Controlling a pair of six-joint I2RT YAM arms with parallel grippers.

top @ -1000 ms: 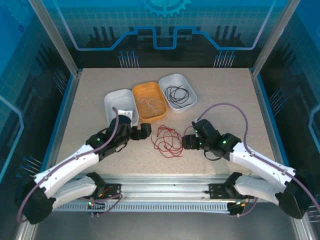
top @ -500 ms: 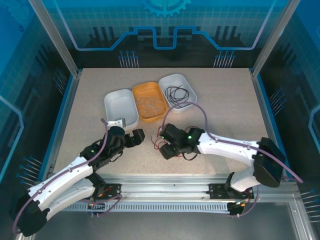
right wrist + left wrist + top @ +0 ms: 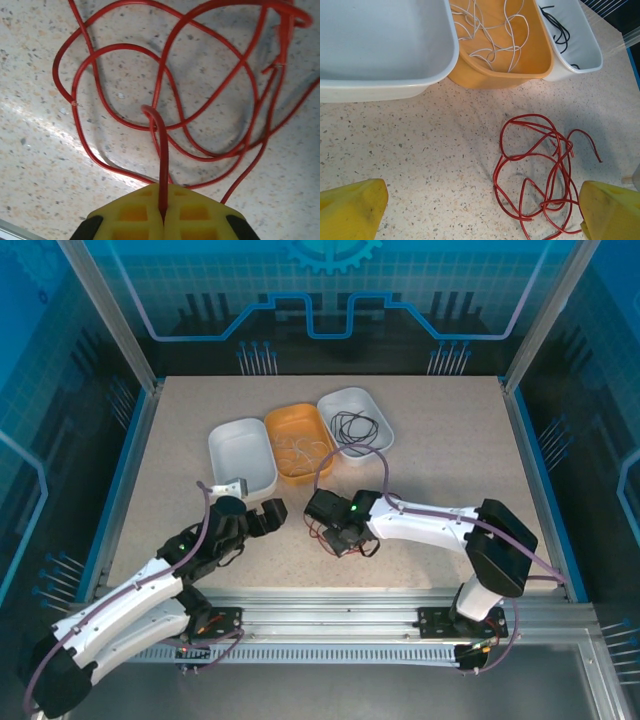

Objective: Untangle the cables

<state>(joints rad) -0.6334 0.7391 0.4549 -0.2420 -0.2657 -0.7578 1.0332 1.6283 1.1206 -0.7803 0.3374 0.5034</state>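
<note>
Right wrist view: right end effector [image 3: 163, 212] with yellow pads together, clamped on one strand of red cable [image 3: 161, 155]; remainder of red cable looped loosely on table [image 3: 40, 165]. Left wrist view: left end effector [image 3: 480, 215] with pads wide apart, holding nothing, near the red loops. White cable [image 3: 490, 47] bunched in orange tray [image 3: 495, 80]; black cable [image 3: 559, 31] in adjacent white tray [image 3: 587, 55]

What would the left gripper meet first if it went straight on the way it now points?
Most likely the red cable on the table, just ahead and right of centre between the left gripper's open jaws; past it, the orange tray. Depth is hard to judge.
</note>
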